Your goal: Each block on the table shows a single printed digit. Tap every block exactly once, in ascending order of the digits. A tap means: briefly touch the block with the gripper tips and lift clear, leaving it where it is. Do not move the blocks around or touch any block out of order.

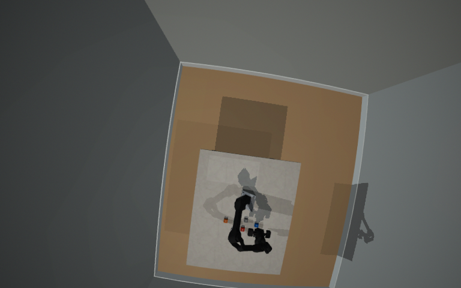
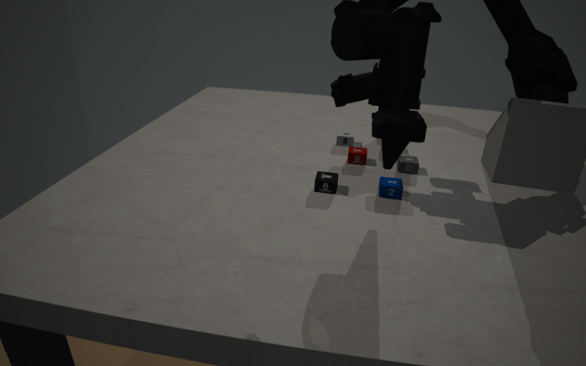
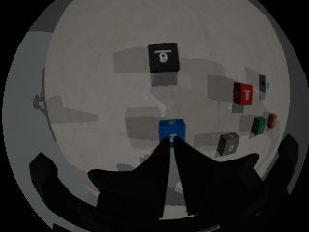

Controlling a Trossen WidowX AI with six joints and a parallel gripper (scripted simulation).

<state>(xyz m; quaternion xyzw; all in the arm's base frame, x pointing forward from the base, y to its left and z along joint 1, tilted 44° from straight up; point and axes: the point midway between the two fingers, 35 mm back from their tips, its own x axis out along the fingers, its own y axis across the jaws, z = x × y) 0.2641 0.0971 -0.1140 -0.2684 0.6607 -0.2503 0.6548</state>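
Observation:
My gripper (image 2: 388,167) (image 3: 171,140) is shut and empty, its tips a little above the blue block 2 (image 1: 256,225) (image 2: 391,188) (image 3: 172,128). The grey block 0 (image 1: 245,219) (image 2: 408,165) (image 3: 229,144) stands beside it. The black block 6 (image 2: 326,182) (image 3: 163,57) stands apart; the arm hides it in the top view. The red block 9 (image 1: 242,229) (image 2: 357,155) (image 3: 242,94) and white block 3 (image 2: 345,139) (image 3: 262,83) stand farther back. The green block 7 (image 3: 259,126) and orange block (image 1: 225,219) (image 3: 272,121) are hidden behind the gripper in the exterior view; the orange digit is unreadable.
The blocks stand on a pale marbled table (image 1: 210,251) (image 2: 172,241). A grey wedge-shaped base (image 2: 539,146) stands at the right in the exterior view, under the arm. Arm shadows fall across the table.

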